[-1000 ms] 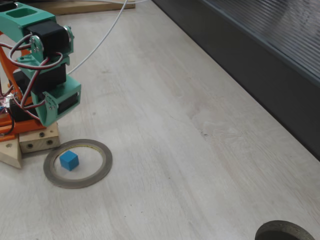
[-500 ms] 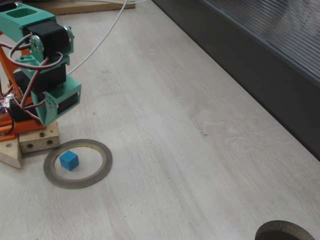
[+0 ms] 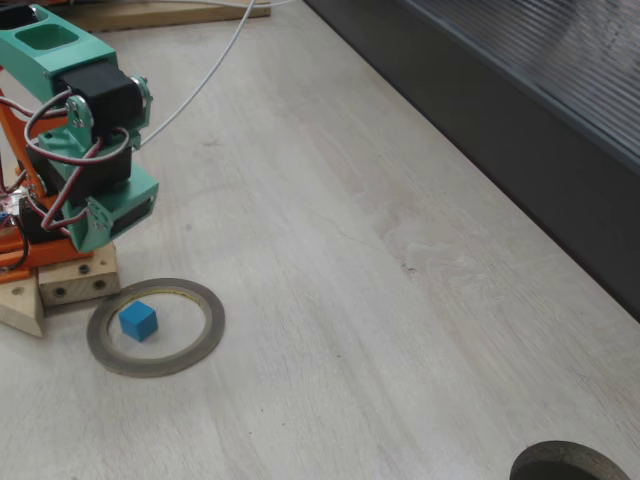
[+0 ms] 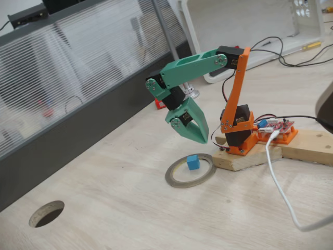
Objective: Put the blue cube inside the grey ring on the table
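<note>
Pale wood-grain desk (image 3: 400, 300) is sitting under soft, even light. A dark grey panel (image 4: 78, 130) with ribbed translucent sheeting (image 4: 78, 67) is running along one edge, a round cable hole (image 4: 47, 213) is showing near it, and a white cable (image 4: 281, 192) is trailing across.

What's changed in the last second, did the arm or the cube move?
The arm's green wrist section shifted slightly down in a fixed view, lowering toward the table. Nothing was gripped or released. The blue cube stayed put inside the grey ring, which also did not move. The gripper hangs above the ring, holding nothing.
</note>
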